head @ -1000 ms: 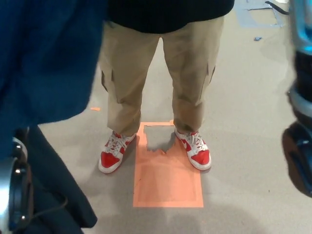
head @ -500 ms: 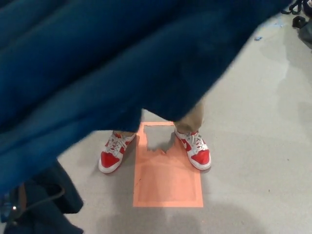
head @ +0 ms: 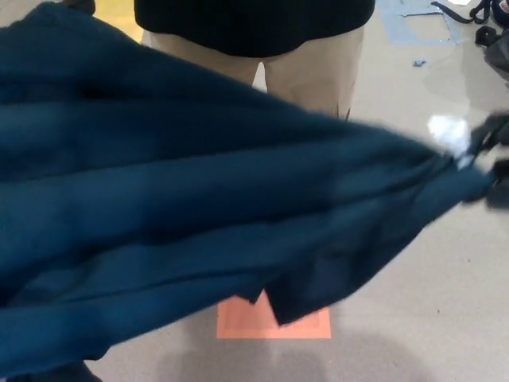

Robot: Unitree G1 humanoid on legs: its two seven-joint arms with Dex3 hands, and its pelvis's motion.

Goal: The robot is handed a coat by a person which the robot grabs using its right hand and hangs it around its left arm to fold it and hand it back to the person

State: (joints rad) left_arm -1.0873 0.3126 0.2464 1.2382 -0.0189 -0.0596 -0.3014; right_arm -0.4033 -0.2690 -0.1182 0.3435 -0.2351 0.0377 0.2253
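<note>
A dark blue coat (head: 199, 207) stretches across most of the head view, from the left edge to the right edge. Its cloth gathers to a bunched corner at the right, where my black right hand (head: 493, 163) is shut on it, blurred by motion. A white label (head: 448, 130) shows near that corner. My left arm and hand are hidden under the coat on the left. The person (head: 310, 68) stands facing me behind the coat, in a black top and khaki trousers; the coat hides their shoes.
An orange square (head: 306, 322) marked on the grey floor peeks out below the coat's hem. Blue tape (head: 409, 20) and dark cables (head: 485, 16) lie on the floor at the far right.
The coat has swung down and to the right, now pulled taut toward my right hand. It uncovers the person's waist and thighs and covers their red shoes and most of the orange square.
</note>
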